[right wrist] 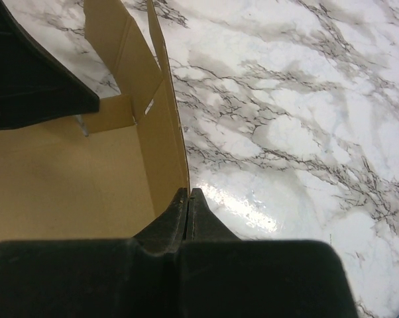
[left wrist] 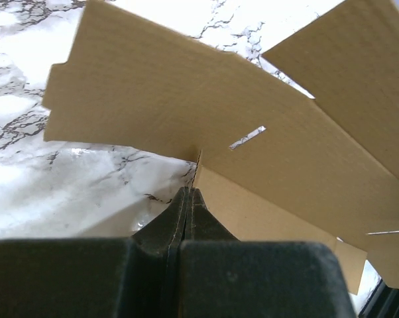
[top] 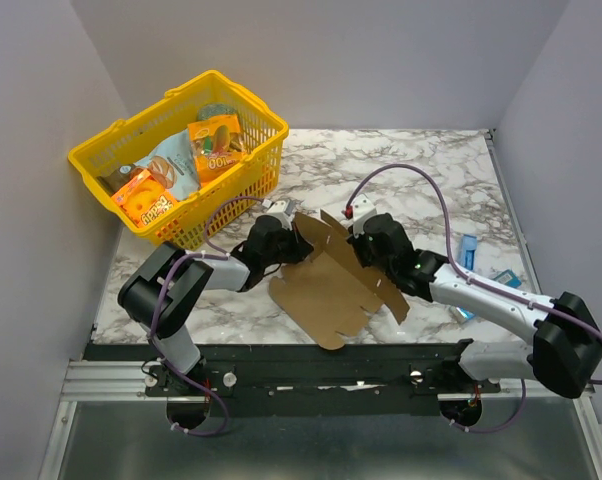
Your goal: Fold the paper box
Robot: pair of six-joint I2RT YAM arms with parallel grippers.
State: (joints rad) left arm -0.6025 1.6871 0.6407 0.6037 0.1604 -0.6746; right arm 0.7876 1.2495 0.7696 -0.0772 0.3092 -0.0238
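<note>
The paper box (top: 326, 290) is a plain brown die-cut cardboard sheet, half raised between my two arms in the middle of the marble table. My left gripper (top: 293, 243) is shut on the edge of its left upright flap (left wrist: 160, 99); in the left wrist view the jaws (left wrist: 189, 192) pinch the thin cardboard edge. My right gripper (top: 359, 250) is shut on the right side wall, which stands upright and shows in the right wrist view (right wrist: 166, 132), pinched at my fingertips (right wrist: 188, 193). The sheet's near part lies flat on the table.
A yellow basket (top: 243, 100) with printed snack packs stands at the back left, close behind my left gripper. Small blue packets (top: 468, 249) lie at the right beside my right arm. The table's near edge runs just below the sheet.
</note>
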